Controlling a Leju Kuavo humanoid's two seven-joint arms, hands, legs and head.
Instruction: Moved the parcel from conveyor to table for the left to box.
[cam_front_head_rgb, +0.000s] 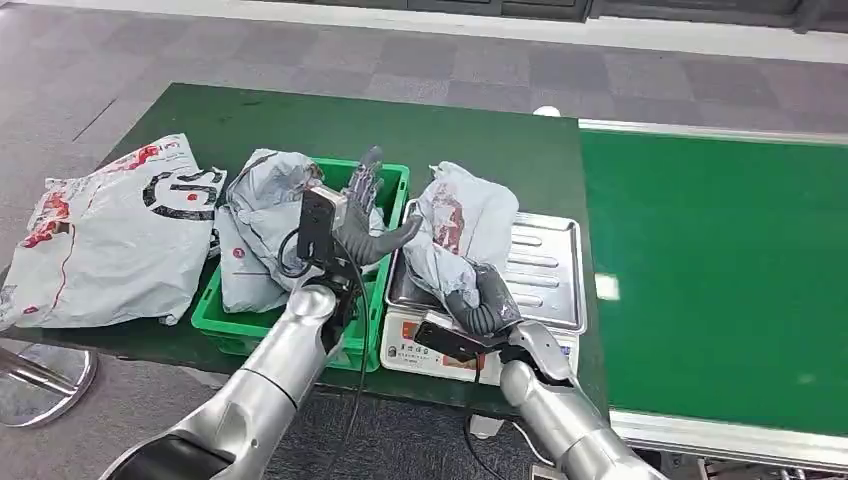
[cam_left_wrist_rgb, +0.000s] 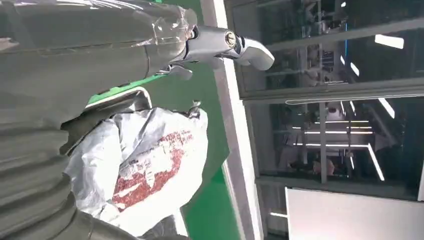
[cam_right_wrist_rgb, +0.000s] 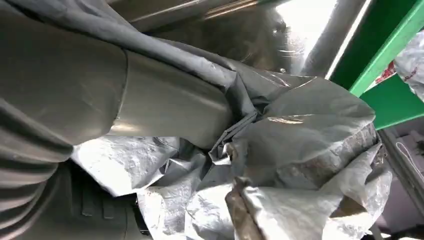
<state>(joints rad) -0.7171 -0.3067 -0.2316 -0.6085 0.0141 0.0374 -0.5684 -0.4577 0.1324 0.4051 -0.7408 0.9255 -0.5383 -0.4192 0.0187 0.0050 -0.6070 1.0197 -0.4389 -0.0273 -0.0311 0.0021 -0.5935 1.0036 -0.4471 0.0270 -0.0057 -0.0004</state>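
— On the dark green table (cam_front_head_rgb: 300, 120), what surrounds the parcel?

— The grey parcel (cam_front_head_rgb: 455, 235) with red print lies crumpled on the steel tray (cam_front_head_rgb: 545, 270) of a white scale (cam_front_head_rgb: 420, 345). Just beside it stands a green bin (cam_front_head_rgb: 385, 185) holding a second grey mailer (cam_front_head_rgb: 260, 225), which spills over the bin's near left rim. A third, flatter mailer (cam_front_head_rgb: 110, 225) with a black and red logo lies at the table's left end. The green conveyor (cam_front_head_rgb: 710, 270) runs along the right.

— And the hands?

— The right hand (cam_front_head_rgb: 485, 300) grips the parcel's near end; in the right wrist view the thumb (cam_right_wrist_rgb: 165, 102) presses into bunched plastic. The left hand (cam_front_head_rgb: 360, 215) hovers above the bin with fingers spread, holding nothing, its thumb reaching toward the parcel.

— What is hard to make out?

— The right hand's fingers are buried under the plastic. The left arm (cam_front_head_rgb: 290, 350) covers the bin's front right part and some of the second mailer. The scale's front is partly blocked by the right wrist, its red lettering unreadable
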